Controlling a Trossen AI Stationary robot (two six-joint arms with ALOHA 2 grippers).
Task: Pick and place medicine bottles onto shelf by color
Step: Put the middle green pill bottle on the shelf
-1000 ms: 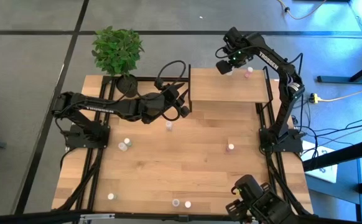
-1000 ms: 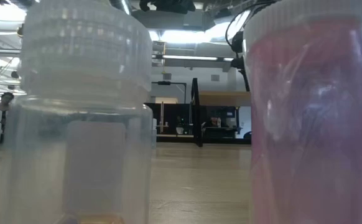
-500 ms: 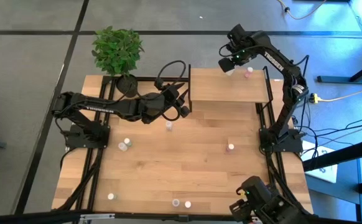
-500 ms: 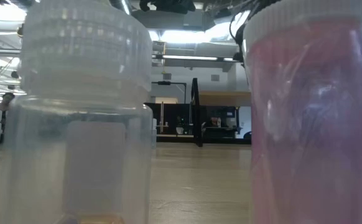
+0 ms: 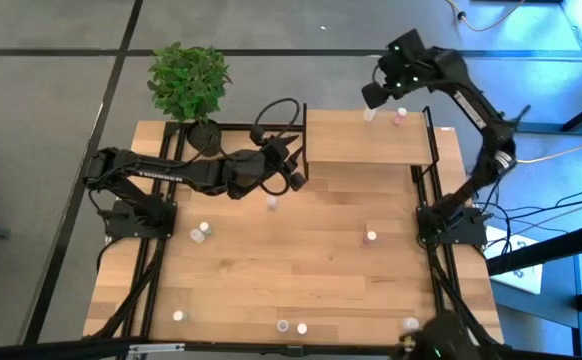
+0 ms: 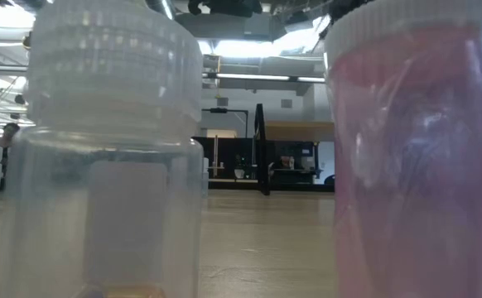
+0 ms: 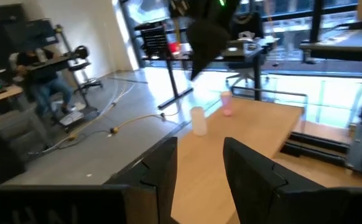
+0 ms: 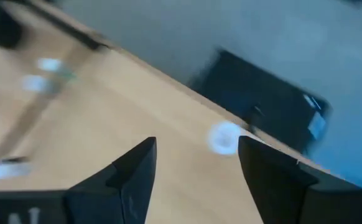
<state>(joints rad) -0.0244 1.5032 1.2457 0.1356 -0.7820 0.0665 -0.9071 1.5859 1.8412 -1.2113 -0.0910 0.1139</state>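
The shelf (image 5: 371, 140) stands at the table's far right. On its top, near the far edge, stand a white-capped medicine bottle (image 5: 369, 115) and a pink one (image 5: 399, 118), each on its base. My right gripper (image 5: 375, 95) hangs open above the white-capped bottle (image 8: 223, 137), clear of it. My left gripper (image 5: 297, 176) is open and level by the shelf's left edge, with nothing between its fingers (image 7: 162, 168); it faces the two bottles (image 7: 198, 120). More medicine bottles stand scattered on the table (image 5: 271, 203), (image 5: 371, 238).
A potted plant (image 5: 189, 80) stands at the table's far left corner. Bottles stand at mid left (image 5: 201, 232) and along the near edge (image 5: 291, 326), (image 5: 178, 315). Two of them, one white-capped (image 6: 113, 149) and one pink (image 6: 415, 149), fill the low view.
My right gripper has risen from just above the shelf top and drawn back toward the table's far right, leaving the white-capped bottle standing on the shelf. My left arm has kept still.
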